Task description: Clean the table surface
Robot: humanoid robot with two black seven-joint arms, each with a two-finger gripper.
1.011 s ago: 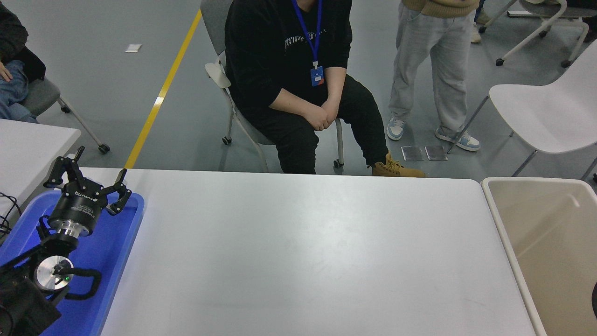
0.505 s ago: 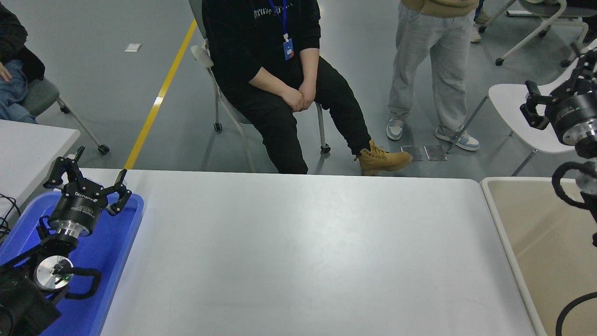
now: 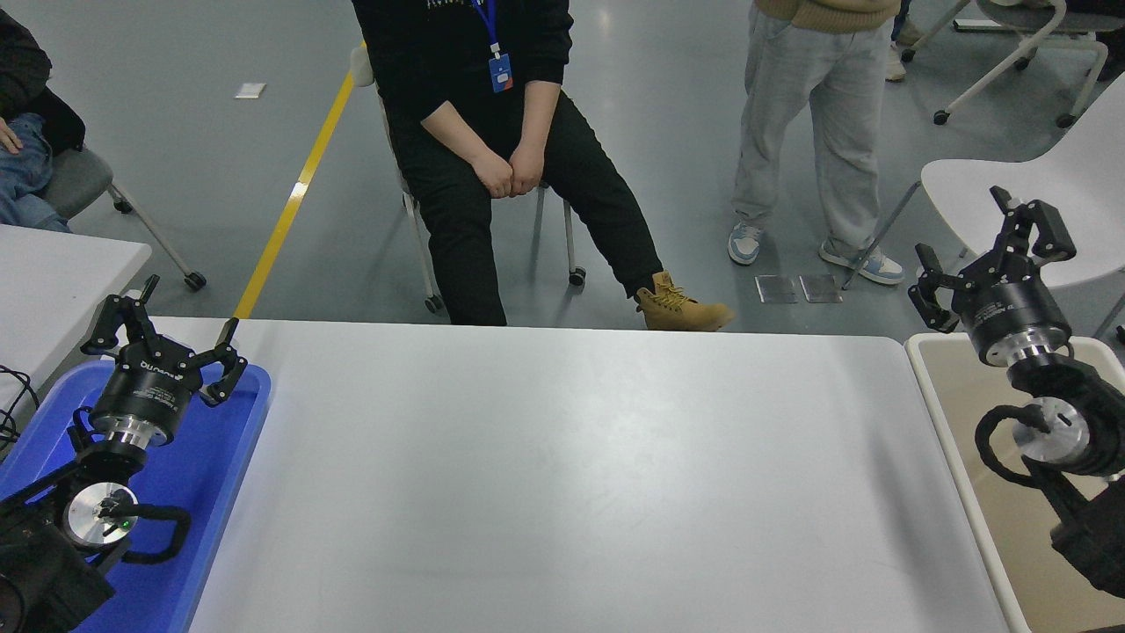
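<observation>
The table lies right in front of me, filling the middle and lower part of the head view, and I can find nothing on its white top: no scraps, no cups, no loose bits, only faint scuffs and a soft sheen. By my judgement the clearing is done, or as good as done; if anything is left it would be a wipe of those dull marks, and I cannot tell from here whether they are dirt or just wear.

My right gripper hangs over the far left corner of the beige bin that sits just beside the table's right end. Its fingers are spread wide and hold nothing. The bin's inside, as far as I see it, looks bare too, though my arm hides part of it.

My left gripper is parked at the lower left above the blue tray, fingers spread and empty as well. The tray sits against the table's left end.

The table's long axis runs left to right across my view, from the tray to the bin, with its short side running away from me towards the seated person on the far side. Its far corners are rounded; the near edge falls below the picture, so I cannot see it.
</observation>
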